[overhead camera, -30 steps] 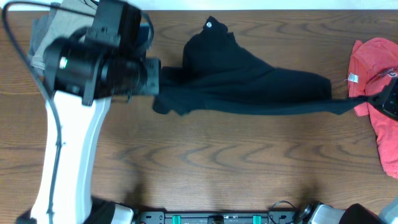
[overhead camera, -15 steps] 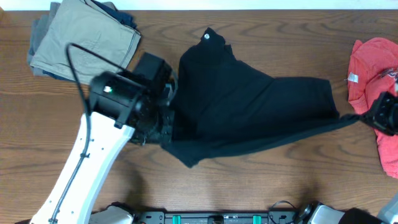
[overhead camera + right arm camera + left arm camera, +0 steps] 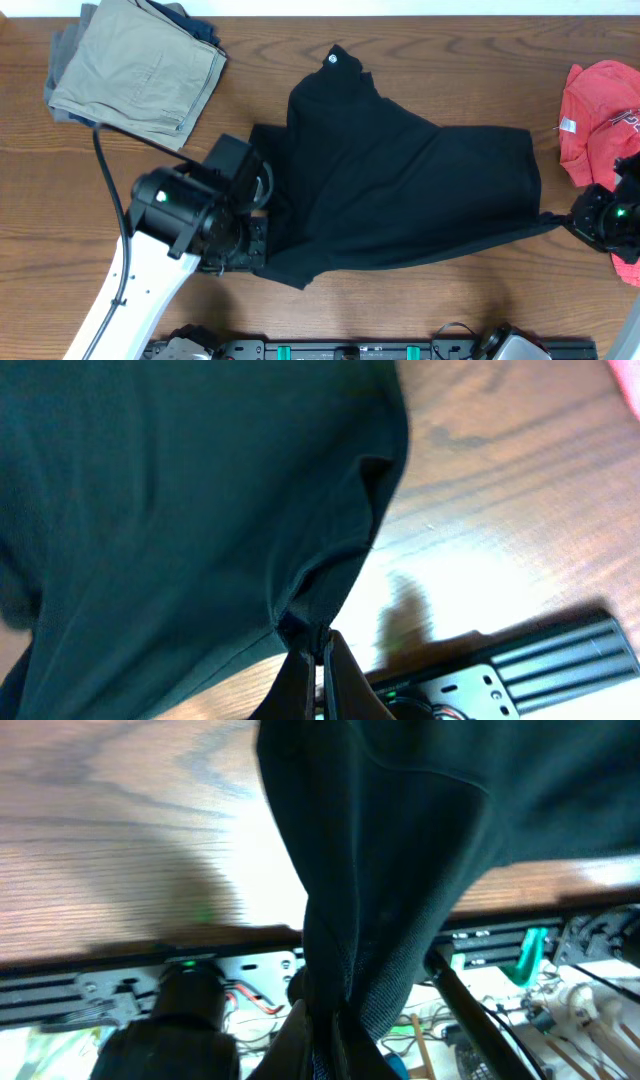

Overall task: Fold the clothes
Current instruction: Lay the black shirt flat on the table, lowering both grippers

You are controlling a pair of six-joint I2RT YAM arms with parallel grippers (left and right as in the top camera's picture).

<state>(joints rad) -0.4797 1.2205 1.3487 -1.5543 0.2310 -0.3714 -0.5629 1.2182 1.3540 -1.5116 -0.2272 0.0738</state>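
Observation:
The clothes [image 3: 400, 190], one black garment with a small white logo [image 3: 334, 59] at its far tip, lie spread across the middle of the table. My left gripper [image 3: 258, 243] is shut on the garment's near left corner. In the left wrist view the cloth [image 3: 400, 840] runs up out of the pinched jaws [image 3: 325, 1045]. My right gripper [image 3: 568, 217] is shut on the near right corner, which is drawn out into a thin taut strip. The right wrist view shows the fabric [image 3: 180, 490] bunched where the fingers [image 3: 322, 650] meet.
Folded khaki trousers [image 3: 135, 70] sit on a small pile at the back left. A red T-shirt [image 3: 600, 110] lies crumpled at the right edge, just behind my right gripper. A black rail [image 3: 350, 350] runs along the table's front edge.
Both grippers have moved toward the front edge with the cloth in them. The left arm swung from the back left to the front left, and the garment has opened out wider.

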